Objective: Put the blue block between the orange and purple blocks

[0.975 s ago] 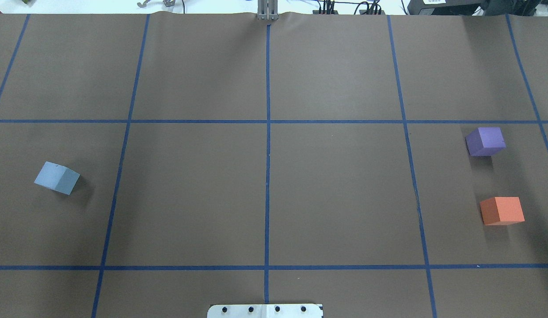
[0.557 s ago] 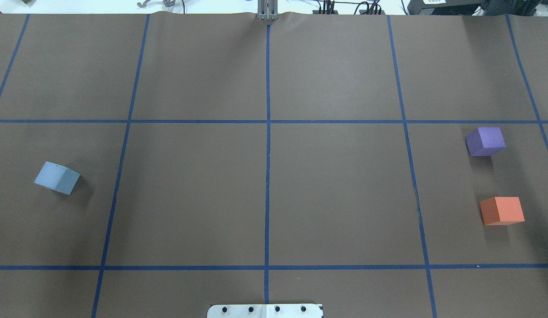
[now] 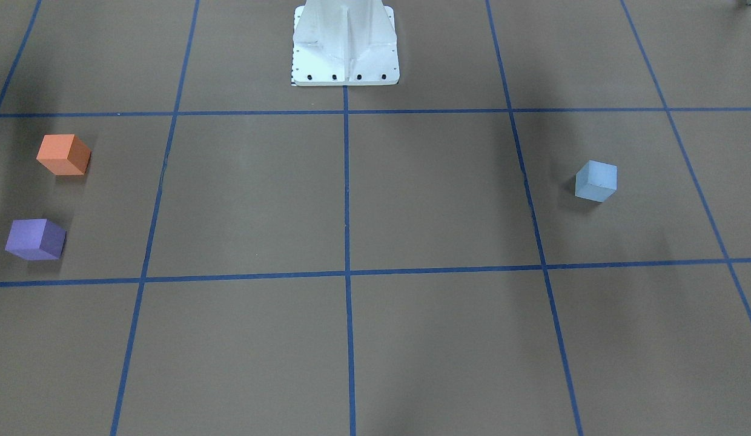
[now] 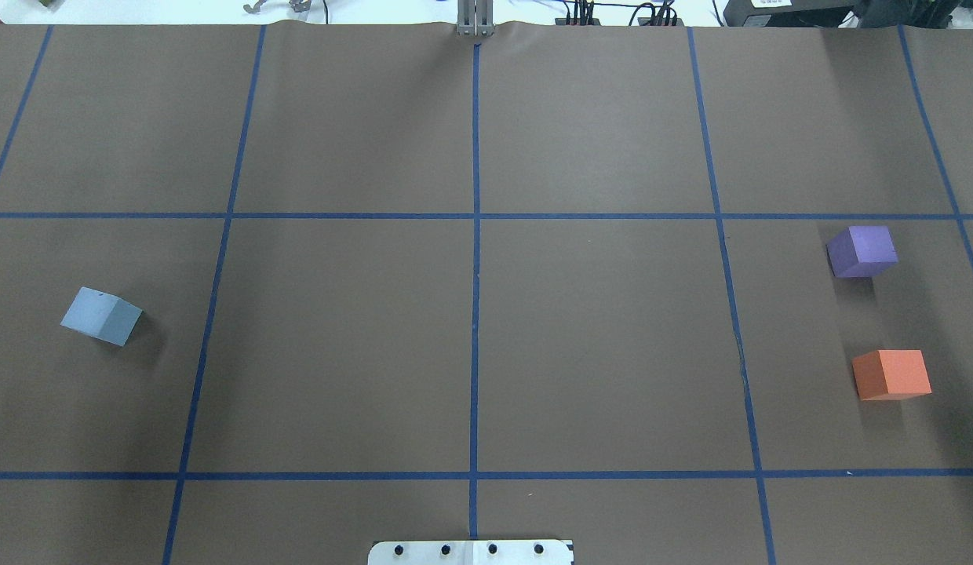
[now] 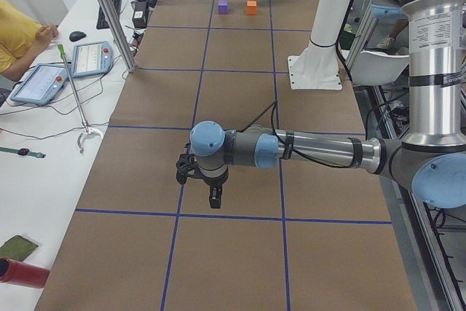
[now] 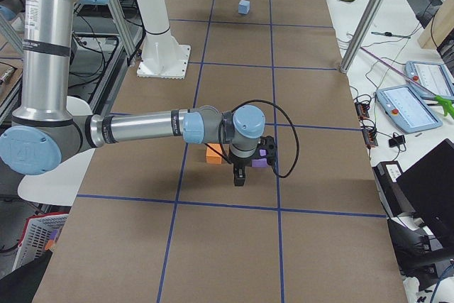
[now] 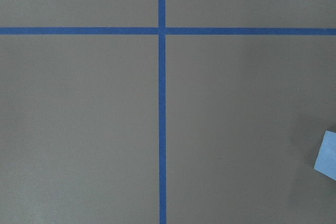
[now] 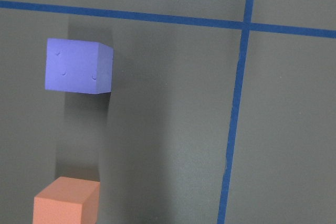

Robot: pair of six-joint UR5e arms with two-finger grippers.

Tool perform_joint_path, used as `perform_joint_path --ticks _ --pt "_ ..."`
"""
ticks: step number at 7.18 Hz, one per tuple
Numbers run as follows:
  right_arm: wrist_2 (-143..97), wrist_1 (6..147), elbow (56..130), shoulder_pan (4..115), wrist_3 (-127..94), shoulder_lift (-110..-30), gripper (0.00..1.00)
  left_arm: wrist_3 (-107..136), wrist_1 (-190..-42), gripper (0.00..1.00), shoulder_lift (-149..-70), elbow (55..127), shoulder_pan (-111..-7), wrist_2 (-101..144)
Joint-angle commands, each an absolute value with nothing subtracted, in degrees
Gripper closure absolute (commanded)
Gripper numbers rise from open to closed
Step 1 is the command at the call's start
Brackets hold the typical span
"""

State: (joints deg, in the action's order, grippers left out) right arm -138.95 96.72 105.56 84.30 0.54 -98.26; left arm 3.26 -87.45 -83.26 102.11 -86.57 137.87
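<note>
The light blue block sits on the brown table at the left; it also shows in the front view and at the right edge of the left wrist view. The purple block and orange block sit apart at the far right, and both show in the right wrist view, purple above orange. My left gripper hangs above the table near the blue block's area. My right gripper hangs over the purple and orange blocks. I cannot tell whether either is open or shut.
Blue tape lines divide the table into squares. The robot's white base stands at the middle of the near edge. A metal pole and tablets are beside the table, with a person there.
</note>
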Motion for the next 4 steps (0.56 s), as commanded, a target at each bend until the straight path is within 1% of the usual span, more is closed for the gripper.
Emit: perform_joint_path --ticks 1,3,4 --pt "-143.06 96.24 105.56 86.12 0.79 -99.57 0.00 3.34 -92.24 0.00 -82.80 101.70 -86.49 138.16" --pt "-142.30 96.33 105.56 86.22 0.70 -99.67 0.00 3.42 -97.18 0.00 -82.53 101.69 -83.69 138.25" --pt "-142.29 96.24 105.73 86.22 0.70 -99.67 0.00 10.04 -99.82 0.00 -82.79 101.69 -79.76 138.25"
